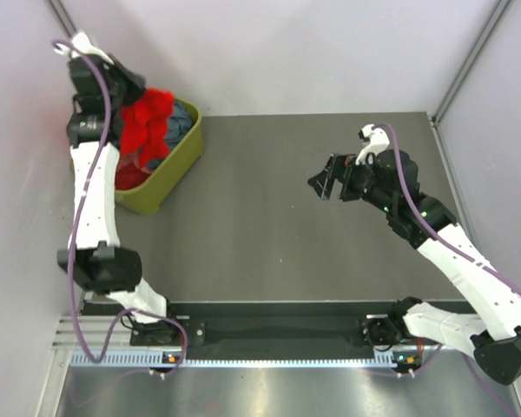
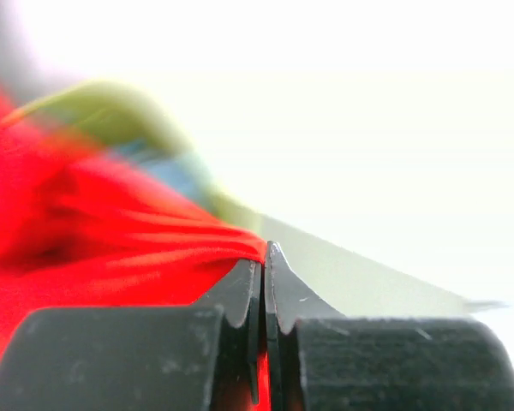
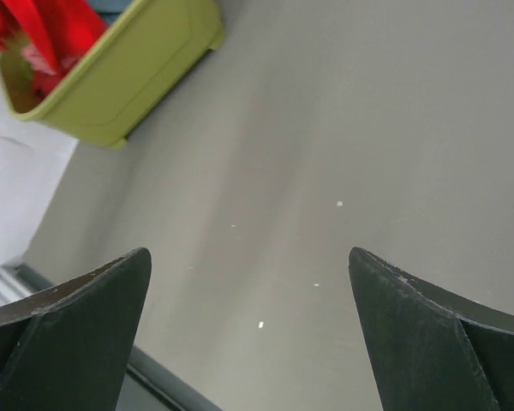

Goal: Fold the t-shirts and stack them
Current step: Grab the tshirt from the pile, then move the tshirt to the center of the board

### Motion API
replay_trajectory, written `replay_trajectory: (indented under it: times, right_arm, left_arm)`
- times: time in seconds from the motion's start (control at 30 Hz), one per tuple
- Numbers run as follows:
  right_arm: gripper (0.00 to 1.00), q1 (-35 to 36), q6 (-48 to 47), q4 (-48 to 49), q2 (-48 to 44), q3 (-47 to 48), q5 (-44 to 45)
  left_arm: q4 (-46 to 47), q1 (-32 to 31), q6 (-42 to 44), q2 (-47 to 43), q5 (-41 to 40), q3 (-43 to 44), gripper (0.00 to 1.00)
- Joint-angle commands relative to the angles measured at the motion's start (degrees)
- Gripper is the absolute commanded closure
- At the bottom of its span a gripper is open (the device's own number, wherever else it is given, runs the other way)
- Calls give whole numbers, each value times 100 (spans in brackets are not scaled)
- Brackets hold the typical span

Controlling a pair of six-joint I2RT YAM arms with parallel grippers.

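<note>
- Top view: the left claw [image 1: 132, 94] pinches the bright red cloth t-shirt [image 1: 148, 123], which hangs over the olive-green plastic tub [image 1: 169, 169] at the far-left of the grey counter [image 1: 286, 234]. The right claw [image 1: 327, 182] hovers well apart, to the shirt's right.
- Left wrist view: jaws pressed together on a red fold.
- Right wrist view: jaws spread, holding nothing; the tub lies far-left.
</note>
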Motion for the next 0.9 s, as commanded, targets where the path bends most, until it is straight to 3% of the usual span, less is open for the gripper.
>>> replay_trajectory:
  times: [0.0, 0.07, 0.17, 0.37, 0.47, 0.5, 0.53, 0.57, 0.67, 0.87]
  right_arm:
    - [0, 16, -198, -105, -18, 259, 498]
    - [0, 7, -260, -193, -36, 294, 666]
    - [0, -11, -252, -343, -80, 346, 1079]
    - [0, -28, -32, -466, -334, 137, 1572]
    - [0, -28, 134, -501, -440, -196, 1730]
    - [0, -37, 196, -553, -458, -285, 1826]
    - [0, -37, 336, -597, -440, -443, 1906]
    - [0, -46, 416, -659, -423, -523, 1985]
    - [0, -107, 583, -756, -317, -848, 2144]
    - [6, -318, 1058, -388, 183, -1235, 1784]
  left_arm:
    - [2588, -59, -1413, -941, 2190, 136, 100]
    - [3051, -226, -1987, -810, 3391, 214, 100]
    - [3737, -891, -2569, -783, 3933, -284, 100]
    - [3772, -2185, -2174, -1257, 3715, -2419, 100]
    - [3721, -2599, -2052, -1425, 3460, -4235, 100]
    - [3581, -2687, -1947, -1442, 3355, -4564, 96]
    - [3492, -2835, -1902, -1442, 3180, -4863, 87]
    - [3378, -2889, -1867, -1442, 3100, -5379, 70]
    - [2696, -3126, -1446, -1460, 2636, -5788, 47]
    - [672, -3593, -724, -1864, 852, -5736, 44]
